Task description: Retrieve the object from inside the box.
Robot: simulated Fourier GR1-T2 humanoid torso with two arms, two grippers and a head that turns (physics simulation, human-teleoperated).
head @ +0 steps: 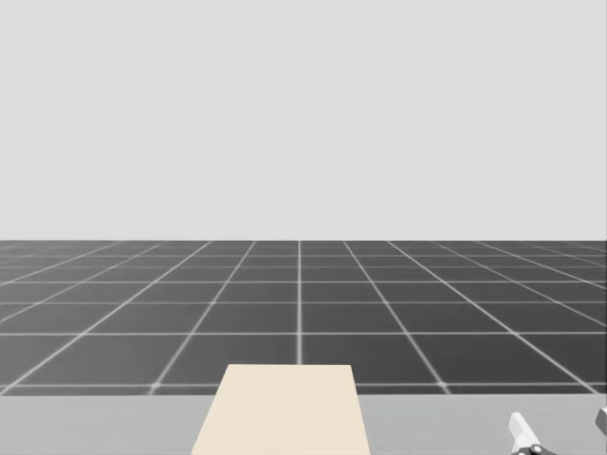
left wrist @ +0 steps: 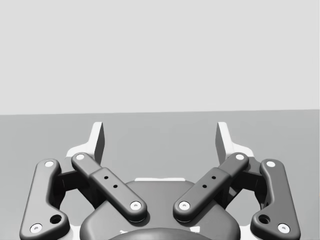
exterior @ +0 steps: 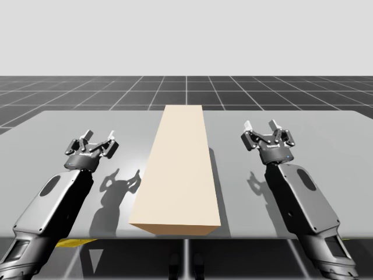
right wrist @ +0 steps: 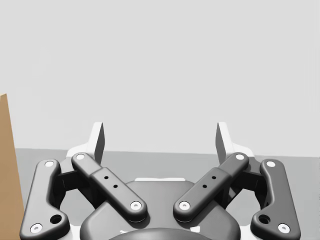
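One long box sits in the middle of the table, short end facing me. The thing I must get is inside it, I guess. I can't see it, bc the top looks flat and shut. The box is pale tan, smooth and plain, w/ straight sharp edges, maybe cardboard. My left gripper hangs on one side of it and my right gripper on the other, both apart from it, prob. so each can reach a side. Both have their fingers spread wide w/ nothing between them. They're dark links w/ pale tips. The table is grey and a bit shiny.
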